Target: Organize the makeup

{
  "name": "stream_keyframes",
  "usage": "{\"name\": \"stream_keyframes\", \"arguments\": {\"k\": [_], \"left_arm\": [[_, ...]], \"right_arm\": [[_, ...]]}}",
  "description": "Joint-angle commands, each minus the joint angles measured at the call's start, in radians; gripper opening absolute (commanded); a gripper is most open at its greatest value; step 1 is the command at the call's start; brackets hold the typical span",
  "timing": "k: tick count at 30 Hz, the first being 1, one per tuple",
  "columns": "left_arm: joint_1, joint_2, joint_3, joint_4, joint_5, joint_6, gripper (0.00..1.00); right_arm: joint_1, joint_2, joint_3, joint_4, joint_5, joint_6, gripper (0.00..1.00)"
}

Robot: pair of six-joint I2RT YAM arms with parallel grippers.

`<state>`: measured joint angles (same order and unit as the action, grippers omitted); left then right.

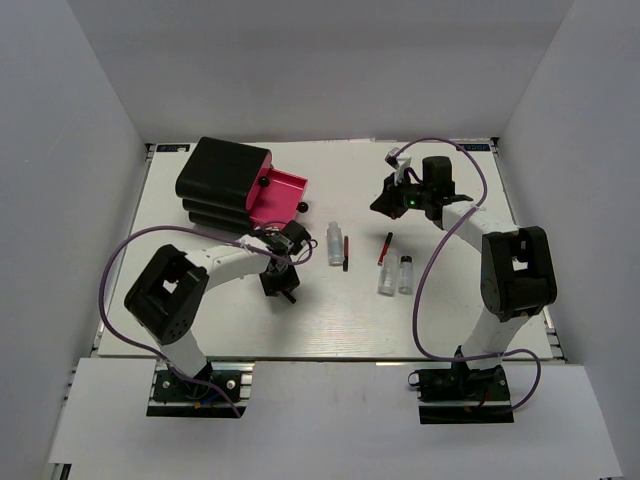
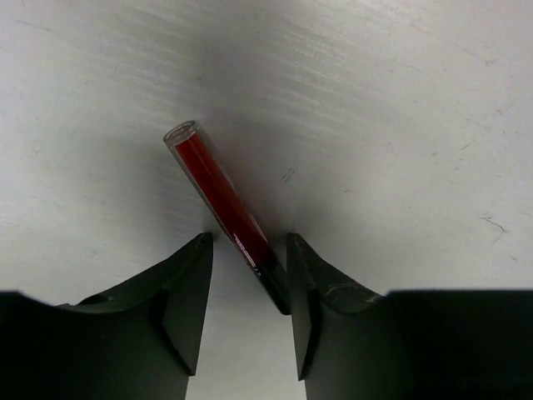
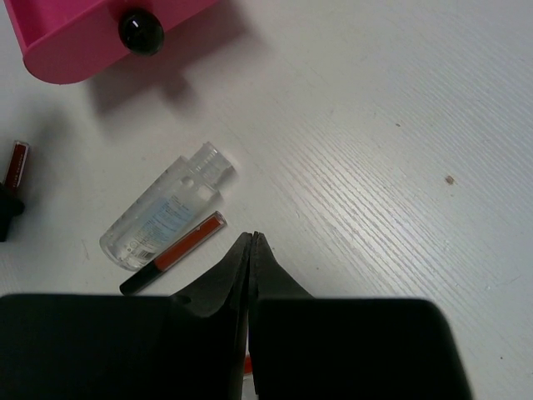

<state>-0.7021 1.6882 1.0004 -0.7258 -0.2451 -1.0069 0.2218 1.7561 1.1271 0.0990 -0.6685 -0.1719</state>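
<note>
My left gripper [image 1: 283, 288] [image 2: 247, 237] is open, low over the table in front of the box. A slim dark-red stick [image 2: 218, 196] with a black cap lies between its jaws, the cap end against the right finger [image 2: 304, 275]. My right gripper [image 1: 382, 204] [image 3: 252, 236] is shut and empty, above the table at the back right. Between the arms lie a clear bottle [image 1: 334, 243] [image 3: 162, 218] with a red-and-black stick [image 1: 346, 253] [image 3: 173, 252] beside it, another red stick [image 1: 386, 247], and two small clear bottles [image 1: 388, 278] [image 1: 405, 273]. No orange tube or egg-shaped piece shows.
The black box [image 1: 222, 180] stands at the back left with one pink drawer [image 1: 275, 198] [image 3: 92, 33] pulled out, its black knob [image 1: 302, 207] [image 3: 140, 32] facing the bottles. White walls close in the table on three sides.
</note>
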Motion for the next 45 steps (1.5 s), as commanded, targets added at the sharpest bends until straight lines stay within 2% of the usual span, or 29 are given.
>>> {"name": "stream_keyframes", "arguments": {"k": [1,11,13,14,15,18,23,25,32,39,41,45], "left_arm": [[0.006,-0.005,-0.026,0.04,-0.019,0.001,0.5],[-0.008,-0.09,-0.1,0.026,-0.013,0.019,0.2],[-0.017,-0.163,-0.079,0.023,0.004,0.048,0.17],[-0.031,-0.192,-0.065,0.026,0.016,0.086,0.14],[-0.04,-0.22,-0.04,0.038,0.026,0.111,0.13],[-0.04,-0.309,0.024,0.049,0.053,0.221,0.1],[-0.025,-0.294,0.237,-0.006,0.017,0.381,0.05],[-0.016,-0.277,0.321,0.003,-0.02,0.45,0.05],[0.103,0.012,0.637,0.012,-0.123,0.652,0.06],[0.205,0.206,0.8,0.008,-0.154,0.728,0.11],[0.219,0.226,0.811,0.003,-0.154,0.735,0.15],[0.242,0.261,0.826,0.009,-0.143,0.742,0.31]], "right_arm": [[-0.006,-0.018,-0.003,-0.01,-0.025,-0.005,0.01],[-0.01,-0.014,0.0,-0.019,-0.052,-0.009,0.01],[-0.009,-0.015,-0.001,-0.025,-0.057,-0.021,0.06],[-0.006,-0.014,-0.003,-0.031,-0.063,-0.026,0.09],[-0.006,-0.014,-0.003,-0.033,-0.066,-0.031,0.15],[-0.006,-0.014,-0.007,-0.041,-0.072,-0.038,0.23],[-0.004,-0.014,-0.015,-0.044,-0.079,-0.043,0.24],[-0.002,-0.015,-0.018,-0.045,-0.08,-0.046,0.24],[-0.002,-0.027,-0.029,-0.047,-0.065,-0.055,0.24],[0.004,-0.021,-0.02,-0.065,-0.028,-0.046,0.26],[0.01,-0.015,-0.016,-0.074,-0.017,-0.044,0.27],[0.013,-0.004,-0.012,-0.084,0.001,-0.043,0.29]]}}
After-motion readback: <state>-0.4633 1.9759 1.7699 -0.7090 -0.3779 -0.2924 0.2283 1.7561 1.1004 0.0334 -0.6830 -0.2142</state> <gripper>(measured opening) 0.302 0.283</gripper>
